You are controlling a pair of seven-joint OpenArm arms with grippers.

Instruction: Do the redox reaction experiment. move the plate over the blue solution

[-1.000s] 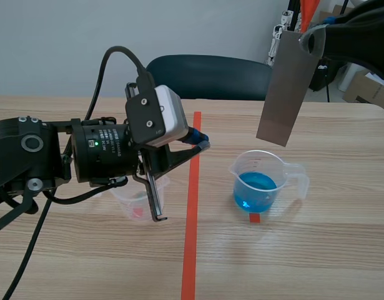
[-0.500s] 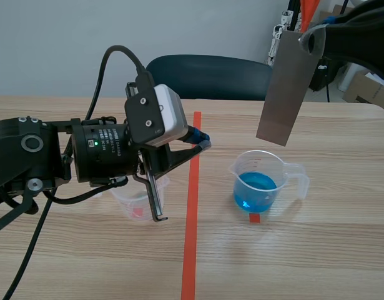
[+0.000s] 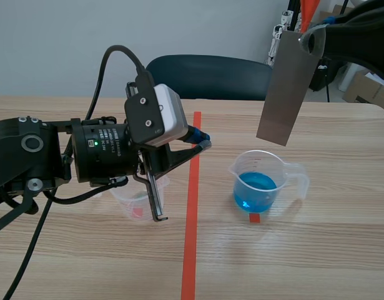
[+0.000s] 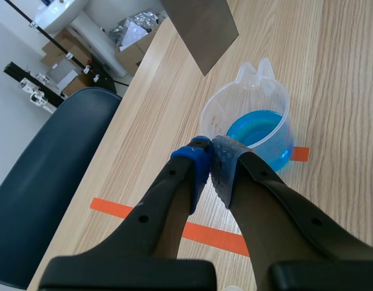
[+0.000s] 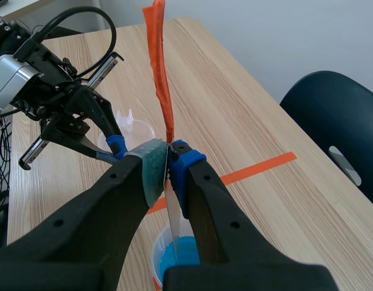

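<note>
Though edge-on, plate (image 5: 171, 209) in end effector (image 5: 168, 150)

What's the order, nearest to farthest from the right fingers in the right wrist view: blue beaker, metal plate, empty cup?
1. metal plate, pinched between the right fingers.
2. blue beaker, directly below them.
3. empty cup, farther off by the left gripper.

Bright even light, soft faint shadows on the table (image 3: 341, 250), small glint in blue solution (image 3: 256, 189)
</note>
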